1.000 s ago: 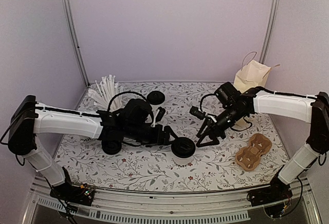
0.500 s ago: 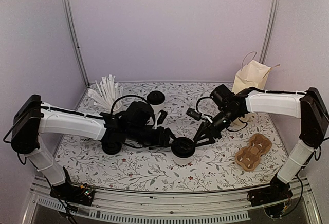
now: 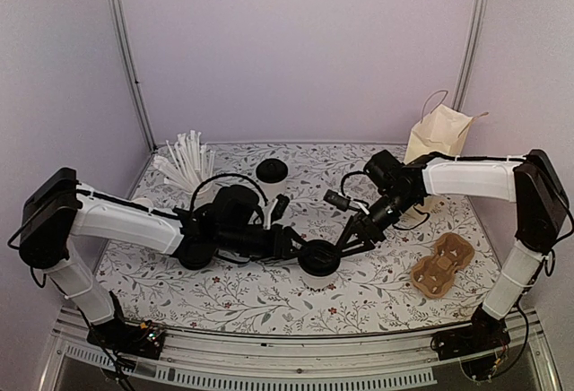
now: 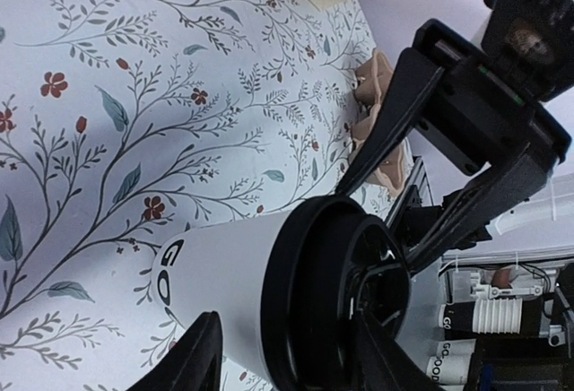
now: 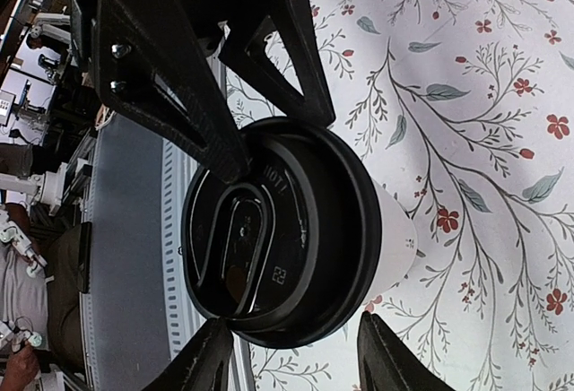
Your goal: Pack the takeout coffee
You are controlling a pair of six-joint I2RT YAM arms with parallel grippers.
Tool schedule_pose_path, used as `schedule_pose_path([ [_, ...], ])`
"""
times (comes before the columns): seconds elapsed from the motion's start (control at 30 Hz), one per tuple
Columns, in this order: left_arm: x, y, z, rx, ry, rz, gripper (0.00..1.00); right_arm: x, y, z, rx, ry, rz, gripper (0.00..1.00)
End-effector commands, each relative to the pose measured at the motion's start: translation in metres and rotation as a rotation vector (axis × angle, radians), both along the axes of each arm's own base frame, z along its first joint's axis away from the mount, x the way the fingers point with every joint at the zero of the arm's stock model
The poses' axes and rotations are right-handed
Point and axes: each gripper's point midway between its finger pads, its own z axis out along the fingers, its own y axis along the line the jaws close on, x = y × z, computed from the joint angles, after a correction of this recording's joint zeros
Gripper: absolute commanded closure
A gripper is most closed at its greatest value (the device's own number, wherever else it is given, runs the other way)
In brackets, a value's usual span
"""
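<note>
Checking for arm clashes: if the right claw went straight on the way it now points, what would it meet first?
The takeout coffee, which sits between the fingers of the right claw. Just beyond it stands the left claw. Whether the fingers touch the cup is unclear.

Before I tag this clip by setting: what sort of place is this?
Probably a robot test booth staged as a cafe counter: plain walls on metal posts, a floral tablecloth, and takeout props, namely a lidded takeout coffee, a paper bag and a cardboard cup carrier.

The floral table (image 3: 269, 297) bears the takeout coffee (image 3: 319, 259), stick cup (image 3: 184, 162), paper bag (image 3: 439, 135) and cardboard carrier (image 3: 442, 265).
</note>
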Motion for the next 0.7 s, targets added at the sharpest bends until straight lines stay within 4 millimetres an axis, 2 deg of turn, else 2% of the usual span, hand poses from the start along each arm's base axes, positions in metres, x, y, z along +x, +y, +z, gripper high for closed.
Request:
schedule_pose_path([
  [0.0,-0.026,0.034,-0.077,0.214,0.133,-0.015,0.52,0.006,0.007,-0.007,-0.021,0.005,0.001,0.50],
  [0.1,-0.026,0.038,-0.084,0.200,0.134,-0.013,0.57,0.005,0.008,-0.007,-0.024,0.001,0.004,0.50],
  [0.3,-0.032,0.040,-0.102,0.132,0.210,-0.025,0.59,0.002,0.005,-0.028,-0.063,0.041,-0.002,0.51],
  [0.67,-0.045,0.058,-0.147,0.217,0.326,-0.011,0.61,0.003,0.003,-0.050,-0.109,0.074,-0.013,0.55],
])
